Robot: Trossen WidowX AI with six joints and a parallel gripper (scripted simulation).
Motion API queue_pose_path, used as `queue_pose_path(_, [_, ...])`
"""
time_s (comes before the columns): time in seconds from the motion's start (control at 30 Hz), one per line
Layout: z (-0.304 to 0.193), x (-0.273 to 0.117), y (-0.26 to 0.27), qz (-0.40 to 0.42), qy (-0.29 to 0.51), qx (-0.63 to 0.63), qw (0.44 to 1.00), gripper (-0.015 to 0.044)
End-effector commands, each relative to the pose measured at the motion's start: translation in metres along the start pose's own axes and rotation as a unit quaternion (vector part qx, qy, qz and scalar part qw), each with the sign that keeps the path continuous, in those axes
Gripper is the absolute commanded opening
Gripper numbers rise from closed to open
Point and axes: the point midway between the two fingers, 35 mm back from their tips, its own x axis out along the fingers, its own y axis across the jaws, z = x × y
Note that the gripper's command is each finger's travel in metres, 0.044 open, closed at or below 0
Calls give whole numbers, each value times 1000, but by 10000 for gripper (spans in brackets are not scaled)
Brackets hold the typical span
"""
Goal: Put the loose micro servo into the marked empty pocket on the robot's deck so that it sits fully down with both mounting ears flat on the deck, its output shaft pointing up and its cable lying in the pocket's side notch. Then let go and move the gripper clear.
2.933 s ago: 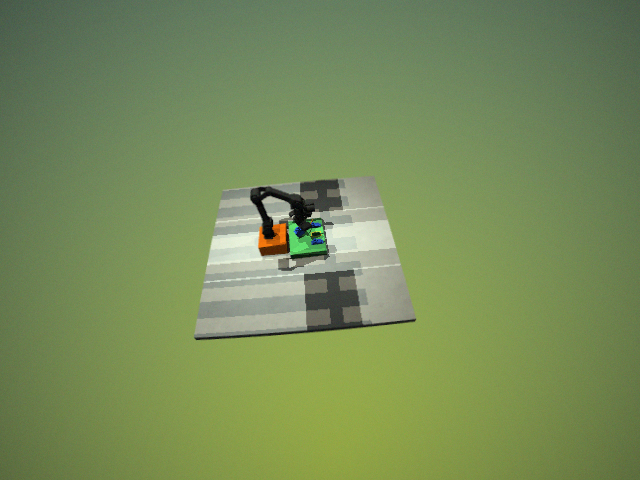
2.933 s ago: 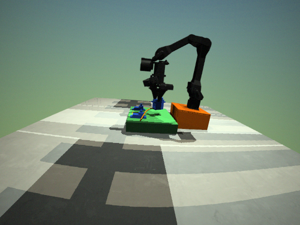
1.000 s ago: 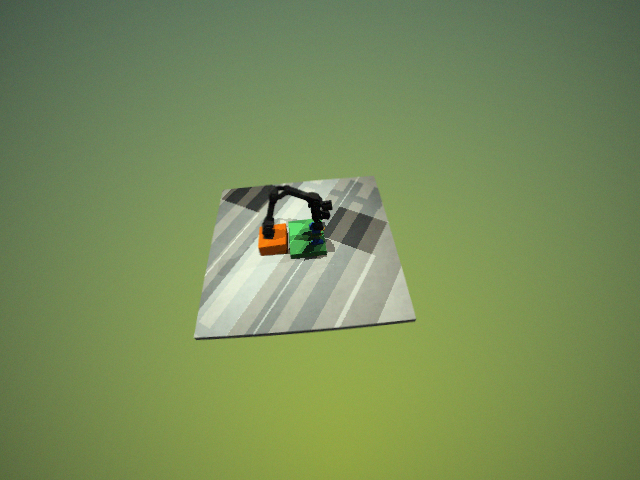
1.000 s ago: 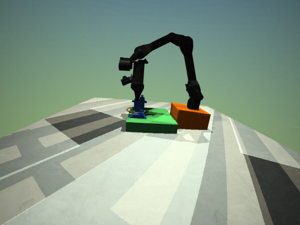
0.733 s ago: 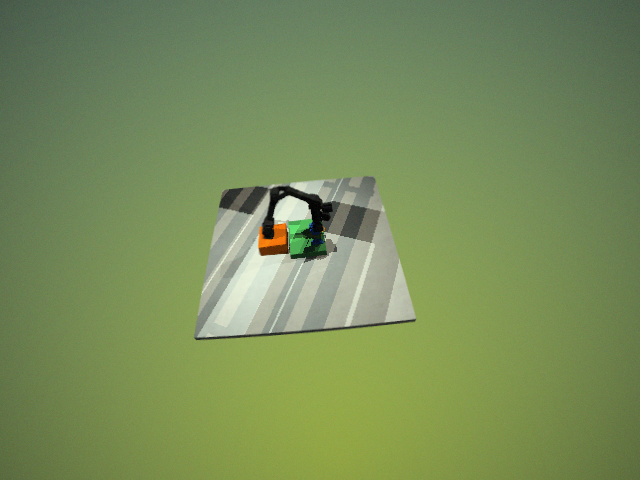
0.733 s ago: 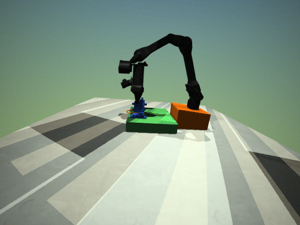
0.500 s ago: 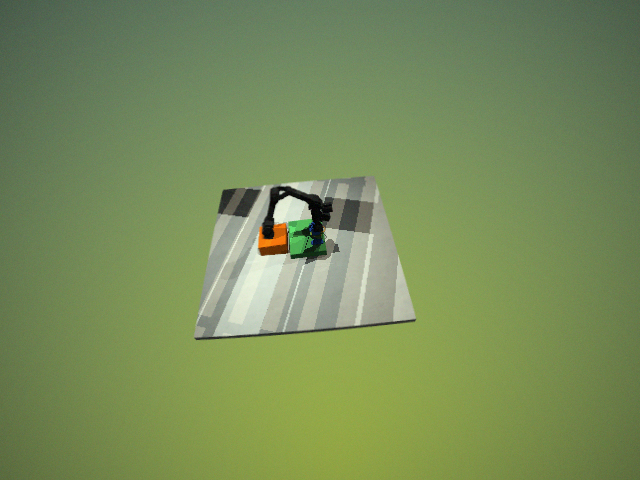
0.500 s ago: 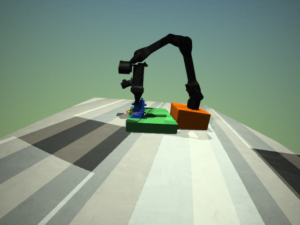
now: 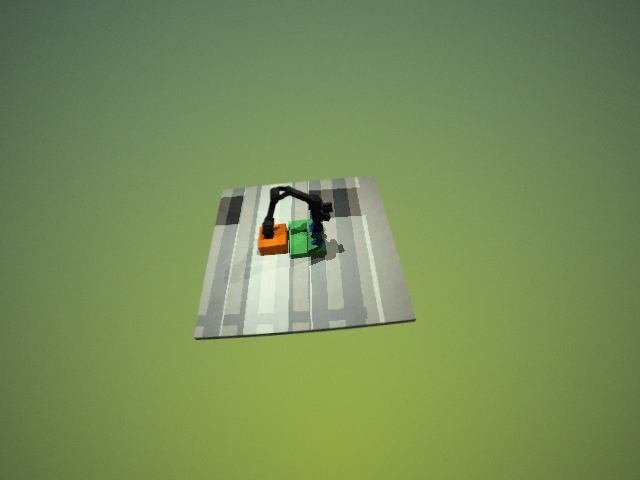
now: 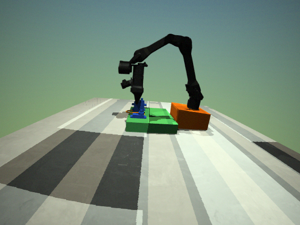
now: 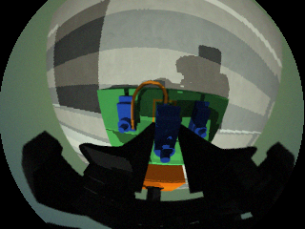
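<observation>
black parallel-jaw gripper (image 11: 167, 143) points straight down, jaws clenched on a small blue micro servo (image 11: 167, 129), gripping it from both sides in the wrist view. in the exterior view the gripper (image 10: 137, 99) tip meets the servo (image 10: 139, 104) right above the far-left end of the flat green deck block (image 10: 160, 123). servo looks upright; whether it is seated in a pocket or just above the deck cannot be told. a thin orange cable (image 11: 148, 92) arches in a loop from the servo area past the deck's outer edge; in the exterior view the cable (image 10: 130, 111) loops out over the deck's left side. an orange patch (image 11: 166, 175) shows directly under the held servo in the wrist view, what it is is unclear. two more blue servos sit on the deck, one on each side of the held one: left one (image 11: 125, 116), right one (image 11: 201, 118). another blue servo (image 10: 139, 114) sits nearer the camera in the exterior view. black six-joint arm (image 10: 178, 46) arcs up and over from an orange box base (image 10: 191, 118), which touches the deck's right end. all on a grey striped board (image 10: 169, 174). top view: arm (image 9: 292, 195), deck (image 9: 299, 240), base (image 9: 272, 240) small and mid-board; servo too small to make out.
</observation>
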Motion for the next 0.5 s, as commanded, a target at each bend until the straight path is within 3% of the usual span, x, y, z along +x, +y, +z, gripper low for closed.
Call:
queue_pose_path(0.0, [2, 1, -1, -2, -4, 2, 1000, 0])
queue_pose_path(0.47, [2, 17, -1, -2, -4, 2, 1000, 0])
